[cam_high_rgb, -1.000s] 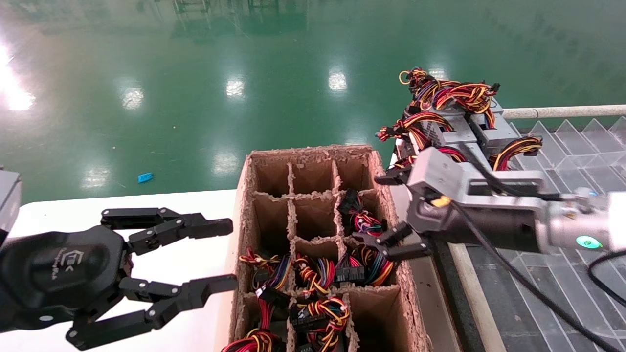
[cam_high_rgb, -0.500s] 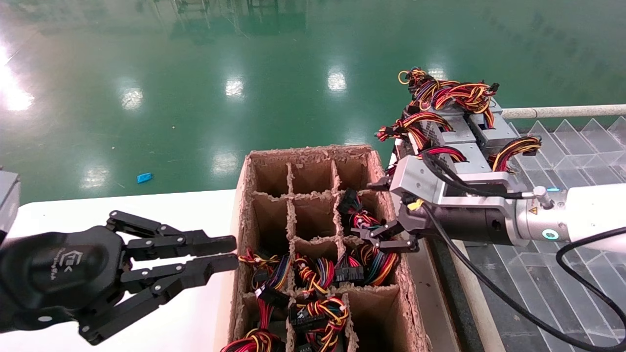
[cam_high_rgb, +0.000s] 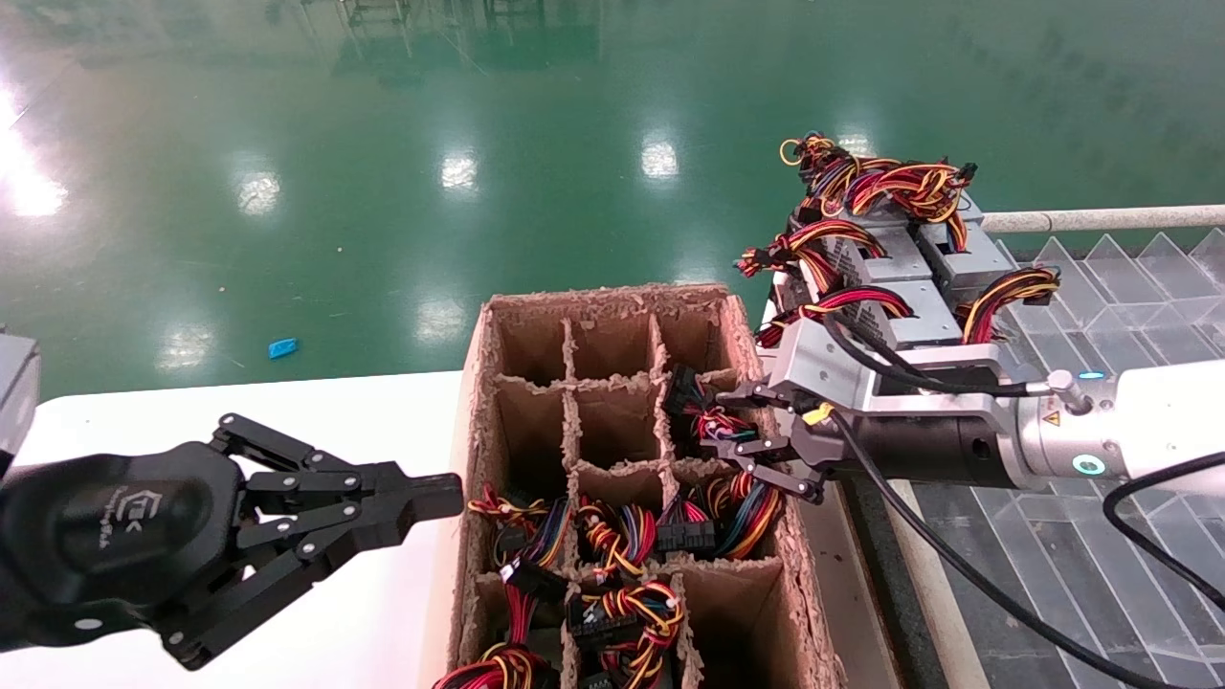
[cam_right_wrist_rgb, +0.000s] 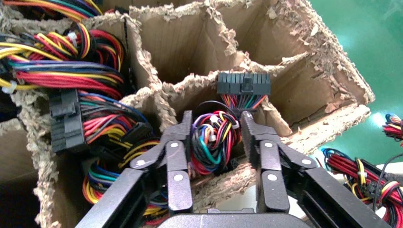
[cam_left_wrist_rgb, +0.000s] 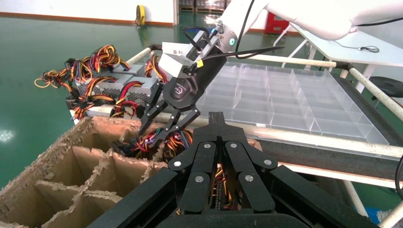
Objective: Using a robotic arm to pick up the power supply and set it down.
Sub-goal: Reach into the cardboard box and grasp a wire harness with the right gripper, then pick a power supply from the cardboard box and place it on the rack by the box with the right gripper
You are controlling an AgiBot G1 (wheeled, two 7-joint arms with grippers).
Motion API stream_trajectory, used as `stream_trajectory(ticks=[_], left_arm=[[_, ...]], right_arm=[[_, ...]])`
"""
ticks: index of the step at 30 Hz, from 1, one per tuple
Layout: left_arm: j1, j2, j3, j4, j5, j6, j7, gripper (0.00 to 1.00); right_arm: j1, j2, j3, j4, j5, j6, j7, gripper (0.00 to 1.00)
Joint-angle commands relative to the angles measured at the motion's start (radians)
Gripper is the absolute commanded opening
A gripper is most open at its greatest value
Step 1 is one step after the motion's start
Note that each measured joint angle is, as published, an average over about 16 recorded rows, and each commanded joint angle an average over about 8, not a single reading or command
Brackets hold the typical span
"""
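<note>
The right gripper (cam_high_rgb: 756,442), centre-right of the head view, has its fingers spread either side of the power supply's wire bundle (cam_right_wrist_rgb: 214,140) in the cardboard box (cam_high_rgb: 476,402), possibly touching, while the left gripper (cam_high_rgb: 431,495) sits pressed together lower left.

The divided cardboard box (cam_high_rgb: 612,478) is seen from above by the head camera; it is shared, closer, by both wrist cameras.

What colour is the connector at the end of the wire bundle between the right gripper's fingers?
Black connector, clearest in the right wrist view.
</note>
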Motion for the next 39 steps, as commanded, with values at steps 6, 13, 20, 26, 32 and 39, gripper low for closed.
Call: stream_trajectory(ticks=[6, 13, 20, 26, 32, 39], left_arm=[[0.000, 0.000, 0.000, 0.000, 0.000, 0.000, 0.000, 0.00], [0.000, 0.000, 0.000, 0.000, 0.000, 0.000, 0.000, 0.00], [0.000, 0.000, 0.000, 0.000, 0.000, 0.000, 0.000, 0.00], [0.000, 0.000, 0.000, 0.000, 0.000, 0.000, 0.000, 0.00], [0.000, 0.000, 0.000, 0.000, 0.000, 0.000, 0.000, 0.00], [0.000, 0.000, 0.000, 0.000, 0.000, 0.000, 0.000, 0.00]], right_arm=[[0.016, 0.006, -0.012, 0.020, -0.022, -0.023, 0.020, 0.00], [0.033, 0.009, -0.018, 0.040, -0.040, -0.037, 0.029, 0.00], [0.054, 0.003, -0.012, 0.057, -0.039, -0.032, -0.021, 0.00], [0.085, -0.004, -0.011, 0.065, -0.036, -0.045, -0.088, 0.00], [0.125, -0.012, -0.014, 0.070, -0.044, -0.064, -0.158, 0.00], [0.172, -0.014, -0.009, 0.075, -0.051, -0.074, -0.240, 0.00]])
